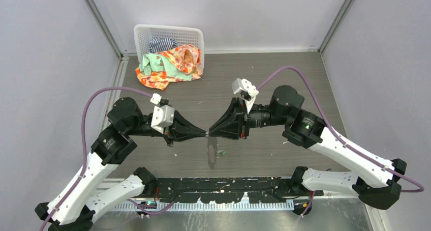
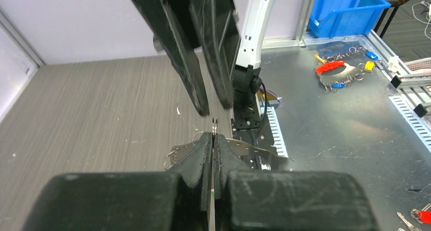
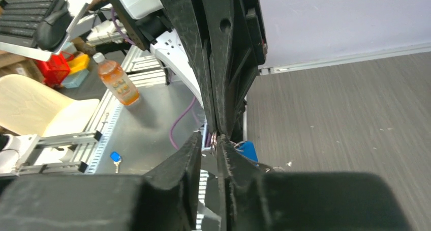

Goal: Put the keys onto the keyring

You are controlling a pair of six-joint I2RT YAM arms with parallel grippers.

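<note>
My two grippers meet tip to tip above the table's middle. The left gripper (image 1: 203,133) (image 2: 214,137) is shut on the thin silvery keyring (image 2: 214,123), whose edge pokes out past its tips. The ring hangs down as a grey loop (image 1: 212,152), with a green speck, likely the green key (image 1: 221,152), beside it. My right gripper (image 1: 211,133) (image 3: 209,138) stands slightly open around the ring's edge (image 3: 214,139), which lies against one finger. The blue key's head (image 3: 247,150) shows just behind that finger.
A white basket (image 1: 195,35) of cloths stands at the back left. The arm bases and a black rail (image 1: 223,182) line the near edge. Loose keys and rings (image 2: 345,68), a blue bin (image 2: 345,9) and a bottle (image 3: 118,83) lie off the table.
</note>
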